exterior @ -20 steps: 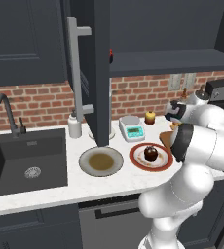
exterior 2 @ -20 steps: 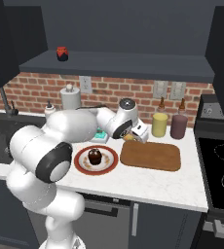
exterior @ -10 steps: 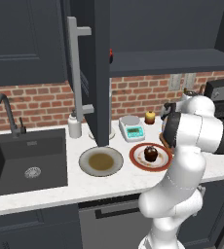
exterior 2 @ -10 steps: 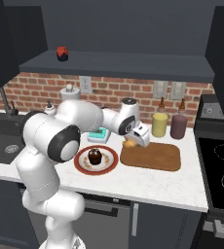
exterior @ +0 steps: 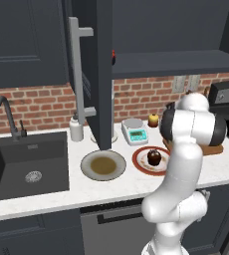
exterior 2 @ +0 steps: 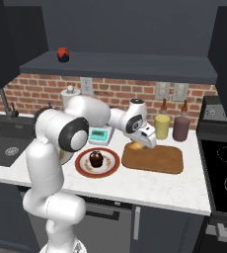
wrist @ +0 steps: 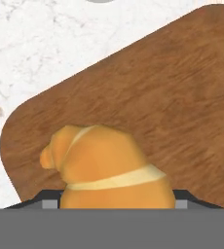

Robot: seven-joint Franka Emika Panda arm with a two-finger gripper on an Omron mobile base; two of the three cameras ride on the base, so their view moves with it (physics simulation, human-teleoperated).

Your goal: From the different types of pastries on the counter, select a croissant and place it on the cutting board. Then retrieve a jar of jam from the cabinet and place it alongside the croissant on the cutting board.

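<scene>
The golden-orange croissant sits between the fingers of my gripper, which is shut on it. It hangs right over the left end of the brown wooden cutting board, close to the wood; I cannot tell whether it touches. The same board lies under it in the hand view. The croissant also shows in the right base view. A dark chocolate muffin stands on a red-rimmed plate. The jar of jam, showing red, rests on the cabinet shelf. The cabinet door stands open.
A yellow canister and a dark purple one stand behind the board. A small scale sits left of my hand. A grey plate with brown contents lies by the dark sink. The stove borders the counter at right.
My arm has swung right and down, carrying the croissant from beside the red-rimmed plate to the board's left end. The grip has stayed the same.
</scene>
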